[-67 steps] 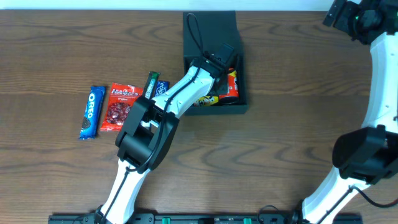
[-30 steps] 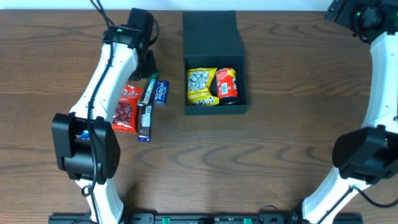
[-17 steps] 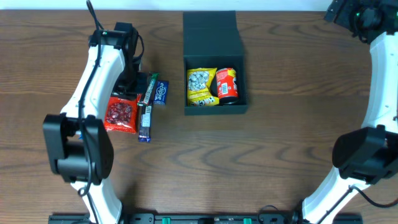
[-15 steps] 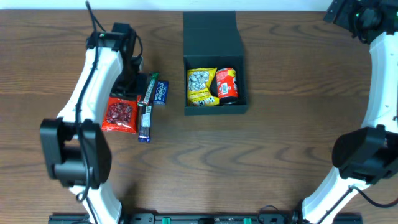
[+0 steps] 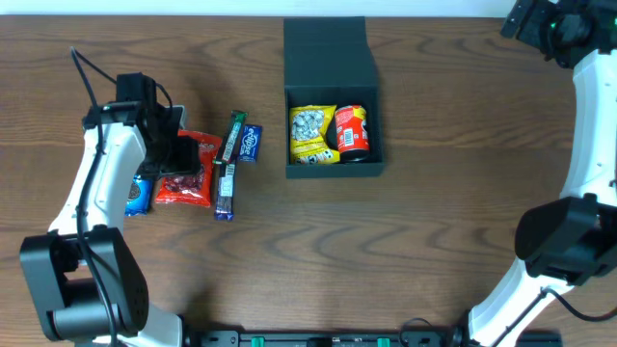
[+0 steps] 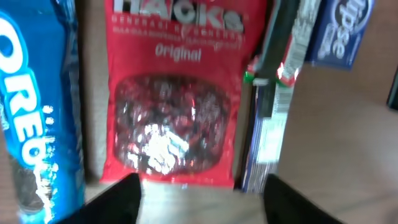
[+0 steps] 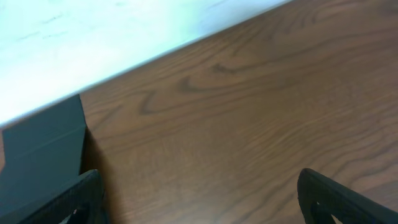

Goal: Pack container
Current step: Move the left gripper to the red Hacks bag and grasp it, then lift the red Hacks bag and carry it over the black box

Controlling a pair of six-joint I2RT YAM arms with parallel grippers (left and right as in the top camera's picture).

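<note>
Dark teal-black with its lid thrown back, the container point(image 5: 326, 53) sat at the upper middle of the overhead frame on the wooden counter point(image 5: 434, 241). Two snacks were already in it, a yellow packet point(image 5: 311, 133) and a red can point(image 5: 352, 131), side by side. So the packing looked partly done!

Five items lay outside, clustered at middle left: an Oreo pack point(image 5: 138, 196), a red bag point(image 5: 188, 169), a green bar, a dark bar point(image 5: 228, 169) and a blue packet point(image 5: 251, 143). Over that cluster hovered the left claw point(image 6: 199, 208), its fingers spread apart with nothing between them. The red bag was dead ahead in its wrist view, which made it the likely next pick, by my reading.

Up in the top right corner, the right claw point(image 7: 205, 205) stood wide open and empty, well apart from the snacks. All five loose items were left to load, and the lid was not yet shut.
</note>
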